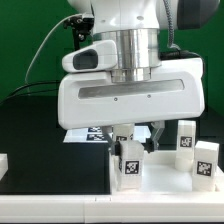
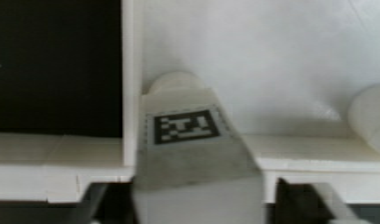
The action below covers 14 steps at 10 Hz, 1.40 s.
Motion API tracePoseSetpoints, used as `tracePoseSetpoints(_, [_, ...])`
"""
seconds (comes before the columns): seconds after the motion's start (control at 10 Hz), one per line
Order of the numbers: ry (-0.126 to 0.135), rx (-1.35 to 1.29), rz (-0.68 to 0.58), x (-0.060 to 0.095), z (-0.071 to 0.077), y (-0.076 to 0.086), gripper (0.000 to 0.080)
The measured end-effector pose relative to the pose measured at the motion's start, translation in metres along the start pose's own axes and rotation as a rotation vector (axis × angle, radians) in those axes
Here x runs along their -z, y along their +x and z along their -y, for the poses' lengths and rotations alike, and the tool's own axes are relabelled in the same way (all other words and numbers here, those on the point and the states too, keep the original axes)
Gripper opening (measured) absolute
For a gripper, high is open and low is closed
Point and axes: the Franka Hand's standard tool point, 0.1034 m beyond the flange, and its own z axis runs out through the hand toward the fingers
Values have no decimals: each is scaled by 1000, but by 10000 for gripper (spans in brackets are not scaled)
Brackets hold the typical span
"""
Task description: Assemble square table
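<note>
Gripper [image 1: 131,137] positioned low over the white tabletop panel [image 1: 160,178], near the centre of the exterior view. Fingers [image 1: 152,133] seen straddling an upright tagged peg leg [image 1: 129,164]; wrist view showed the same leg [image 2: 190,140] lying between the jaws, tag facing the camera. Contact with the pads not discernible, so grasp state could not be told. Two more tagged legs [image 1: 186,137] [image 1: 206,165] stood at the exterior view's right. Marker board [image 1: 85,134] partly visible behind the gripper, on the black table [image 1: 40,130].

Near frontal exterior; close downward wrist.
</note>
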Motion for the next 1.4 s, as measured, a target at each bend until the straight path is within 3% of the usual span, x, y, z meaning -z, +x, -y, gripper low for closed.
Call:
tracePoseSetpoints(0.1, [-2, -78, 0, 0, -2, 0, 290])
tracePoseSetpoints(0.3, [-8, -253, -14, -1, -2, 0, 290])
tracePoseSetpoints(0.5, [-20, -601, -33, 0, -3, -1, 290])
tracePoseSetpoints(0.7, [9, -1044, -3, 0, -2, -3, 290])
tracePoseSetpoints(0.8, [8, -1168, 16, 0, -1, -2, 290])
tracePoseSetpoints(1.0, [10, -1248, 16, -1, -1, -2, 290])
tracePoseSetpoints(1.2, [7, -1157, 16, -1, -2, -3, 290])
tracePoseSetpoints(1.3, [5, -1057, 18, -3, -4, -4, 469])
tracePoseSetpoints(1.4, [5, -858, 15, -2, -9, -4, 469])
